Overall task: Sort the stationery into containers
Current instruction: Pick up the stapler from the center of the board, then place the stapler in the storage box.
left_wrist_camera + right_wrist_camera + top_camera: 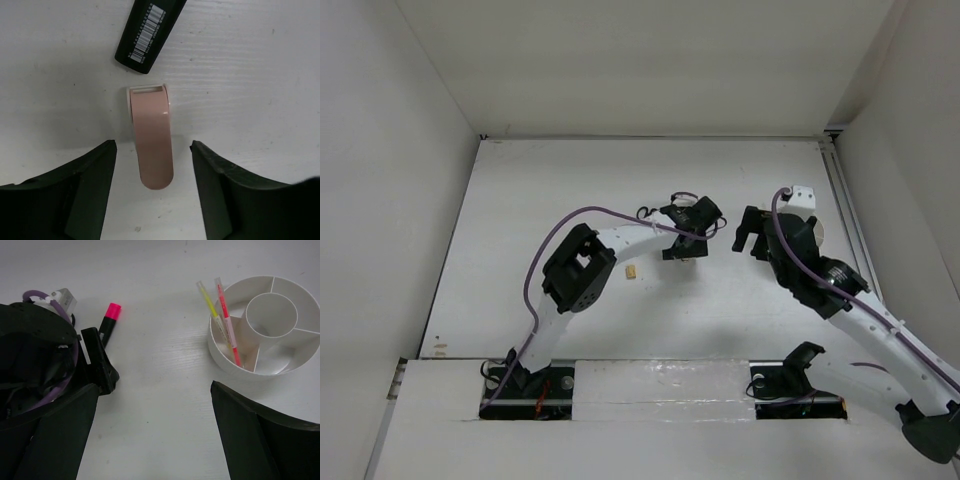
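The left gripper is hovering half open and empty, straddling the pink stapler on the table, seemingly to pinch its narrow sides. The right gripper is hanging open, empty, near the white tub.

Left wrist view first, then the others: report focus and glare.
Left wrist: the glossy pink stapler is sharp with a soft sheen; the left end effector's dark fingers look underexposed. Right wrist: the round white divided plastic tub is crisp; the right end effector's fingers are dark and soft. Top external: glare on the glossy white front ledge.
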You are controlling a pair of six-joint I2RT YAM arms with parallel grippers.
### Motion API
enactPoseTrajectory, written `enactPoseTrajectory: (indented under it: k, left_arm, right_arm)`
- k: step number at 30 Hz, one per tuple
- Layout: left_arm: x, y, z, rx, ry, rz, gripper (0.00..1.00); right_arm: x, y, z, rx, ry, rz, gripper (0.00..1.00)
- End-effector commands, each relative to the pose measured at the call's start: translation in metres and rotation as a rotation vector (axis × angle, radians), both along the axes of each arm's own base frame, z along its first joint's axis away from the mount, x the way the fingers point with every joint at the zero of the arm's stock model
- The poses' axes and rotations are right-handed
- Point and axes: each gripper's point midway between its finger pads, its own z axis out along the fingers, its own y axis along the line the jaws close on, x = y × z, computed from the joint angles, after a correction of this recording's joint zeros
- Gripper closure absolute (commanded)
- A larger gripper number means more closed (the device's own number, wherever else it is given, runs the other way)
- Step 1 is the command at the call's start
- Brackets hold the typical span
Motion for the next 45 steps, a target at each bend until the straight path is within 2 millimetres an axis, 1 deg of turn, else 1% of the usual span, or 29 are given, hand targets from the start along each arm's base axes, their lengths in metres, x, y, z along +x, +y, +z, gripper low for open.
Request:
enactPoseTrajectory:
  k: [1, 5, 6, 9, 10, 12, 13, 14, 17, 18, 19, 20, 21, 22, 23, 24, 25, 26, 27, 28, 29, 30, 34, 35, 37, 38, 39, 40, 45]
  left_arm:
    - [0.003, 0.005, 0.002, 0.03, -0.002, 0.026, 0.47]
    - [0.002, 0.006, -0.007, 0.046, 0.01, 0.025, 0.56]
    - [0.0, 0.009, -0.011, 0.054, 0.017, 0.025, 0.68]
    - [-0.006, 0.011, -0.015, 0.059, 0.043, 0.018, 0.95]
    - [-0.009, 0.014, -0.012, 0.059, 0.043, 0.018, 1.0]
    - [-0.016, 0.014, -0.009, 0.041, 0.036, -0.003, 1.0]
    - [-0.016, 0.012, 0.013, -0.004, 0.007, -0.025, 1.0]
    - [-0.013, 0.006, 0.025, -0.053, -0.029, -0.043, 1.0]
    - [-0.022, 0.009, 0.069, -0.151, -0.115, -0.139, 1.0]
    - [-0.019, 0.0, 0.089, -0.222, -0.175, -0.175, 1.0]
    - [-0.025, 0.005, 0.091, -0.221, -0.202, -0.251, 1.0]
    - [-0.036, -0.002, 0.124, -0.315, -0.244, -0.332, 1.0]
    - [-0.04, -0.013, 0.145, -0.393, -0.295, -0.408, 1.0]
    - [-0.052, -0.013, 0.151, -0.45, -0.284, -0.528, 1.0]
    - [-0.061, -0.013, 0.177, -0.523, -0.325, -0.59, 1.0]
    - [-0.069, -0.015, 0.188, -0.577, -0.335, -0.653, 1.0]
    - [-0.078, -0.021, 0.205, -0.643, -0.376, -0.719, 1.0]
    - [-0.083, -0.019, 0.209, -0.675, -0.381, -0.758, 1.0]
    - [-0.102, -0.02, 0.226, -0.745, -0.385, -0.847, 1.0]
    - [-0.108, -0.022, 0.238, -0.791, -0.423, -0.902, 1.0]
    - [-0.117, -0.023, 0.246, -0.83, -0.429, -0.949, 1.0]
    - [-0.135, -0.022, 0.252, -0.885, -0.41, -1.029, 1.0]
    - [-0.162, -0.02, 0.269, -1.01, -0.424, -1.179, 1.0]
    - [-0.167, -0.019, 0.281, -1.045, -0.455, -1.214, 1.0]
    - [-0.18, -0.014, 0.286, -1.09, -0.444, -1.267, 1.0]
    - [-0.182, -0.014, 0.284, -1.096, -0.446, -1.28, 1.0]
    - [-0.185, -0.012, 0.295, -1.119, -0.481, -1.298, 1.0]
    - [-0.187, -0.011, 0.288, -1.124, -0.463, -1.3, 1.0]
    - [-0.2, 0.0, 0.31, -1.173, -0.537, -1.351, 1.0]
  right_arm:
    - [0.003, 0.002, 0.014, 0.035, -0.057, 0.009, 0.0]
    - [0.003, 0.0, 0.017, 0.044, -0.064, 0.008, 0.0]
    - [0.001, -0.002, 0.017, 0.044, -0.064, 0.008, 0.0]
    - [0.001, -0.003, 0.017, 0.047, -0.061, 0.007, 0.0]
    - [0.0, 0.001, 0.016, 0.055, -0.056, 0.024, 0.0]
    - [0.003, -0.001, 0.017, 0.063, -0.056, 0.027, 0.0]
    - [0.004, 0.0, 0.018, 0.075, -0.059, 0.033, 0.0]
    - [0.005, 0.0, 0.022, 0.103, -0.069, 0.046, 0.0]
    - [0.003, 0.003, 0.03, 0.137, -0.104, 0.109, 0.0]
    - [0.003, 0.002, 0.035, 0.147, -0.12, 0.121, 0.0]
    - [-0.001, 0.003, 0.042, 0.162, -0.149, 0.147, 0.0]
    - [-0.002, 0.009, 0.048, 0.168, -0.182, 0.194, 0.0]
    - [-0.007, 0.02, 0.057, 0.194, -0.208, 0.276, 0.0]
    - [-0.014, 0.026, 0.058, 0.198, -0.231, 0.334, 0.0]
    - [-0.017, 0.035, 0.07, 0.23, -0.282, 0.391, 0.0]
    - [-0.028, 0.052, 0.075, 0.253, -0.296, 0.505, 0.0]
    - [-0.035, 0.06, 0.079, 0.272, -0.314, 0.565, 0.0]
    - [-0.041, 0.066, 0.084, 0.288, -0.335, 0.617, 0.0]
    - [-0.044, 0.073, 0.088, 0.3, -0.354, 0.659, 0.0]
    - [-0.05, 0.079, 0.091, 0.312, -0.363, 0.712, 0.0]
    - [-0.055, 0.081, 0.094, 0.328, -0.372, 0.735, 0.0]
    - [-0.059, 0.084, 0.102, 0.343, -0.4, 0.758, 0.0]
    - [-0.074, 0.088, 0.118, 0.375, -0.463, 0.822, 0.0]
    - [-0.078, 0.088, 0.121, 0.385, -0.471, 0.831, 0.0]
    - [-0.081, 0.089, 0.126, 0.387, -0.48, 0.846, 0.0]
    - [-0.082, 0.09, 0.128, 0.389, -0.487, 0.856, 0.0]
    - [-0.083, 0.09, 0.128, 0.401, -0.481, 0.854, 0.0]
    - [-0.085, 0.089, 0.13, 0.402, -0.492, 0.855, 0.0]
    - [-0.09, 0.097, 0.13, 0.425, -0.477, 0.911, 0.03]
